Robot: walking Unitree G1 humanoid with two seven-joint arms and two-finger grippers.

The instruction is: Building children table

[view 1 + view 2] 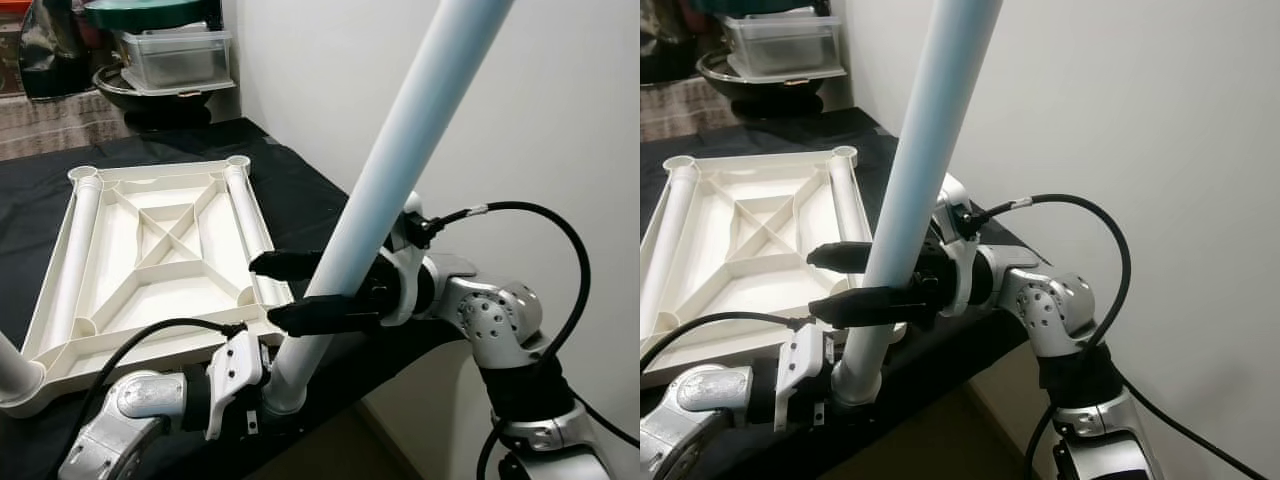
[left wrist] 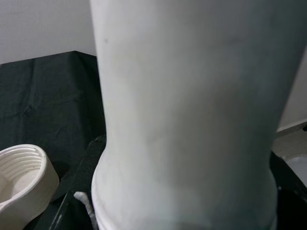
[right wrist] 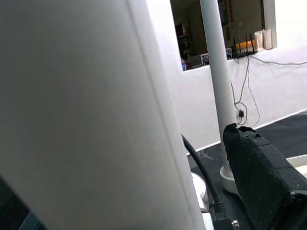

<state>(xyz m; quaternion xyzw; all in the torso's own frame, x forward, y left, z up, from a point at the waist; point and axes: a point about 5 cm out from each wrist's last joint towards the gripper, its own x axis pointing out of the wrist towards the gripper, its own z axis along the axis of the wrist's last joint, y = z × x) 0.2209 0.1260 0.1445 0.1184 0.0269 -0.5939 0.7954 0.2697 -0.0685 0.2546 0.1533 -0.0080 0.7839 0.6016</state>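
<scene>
A white table top (image 1: 160, 250) lies upside down on black cloth, ribs facing up. A long white table leg (image 1: 400, 150) leans over its near right corner, with its flanged foot (image 1: 285, 385) low at the table's edge. My right gripper (image 1: 265, 290) is open around the leg partway up, one black finger (image 1: 285, 263) on each side. At the leg's foot my left gripper (image 1: 258, 400) clasps the tube, which shows very close in the left wrist view as leg (image 2: 192, 120). A threaded corner socket (image 2: 21, 167) sits beside it. Another leg (image 3: 218, 96) stands upright in a corner.
A clear plastic box (image 1: 175, 55) and a dark bowl (image 1: 150, 95) sit on a shelf at the back. A white wall (image 1: 540, 120) runs close on the right. The cloth-covered table's front edge (image 1: 400, 350) drops off just below the leg's foot.
</scene>
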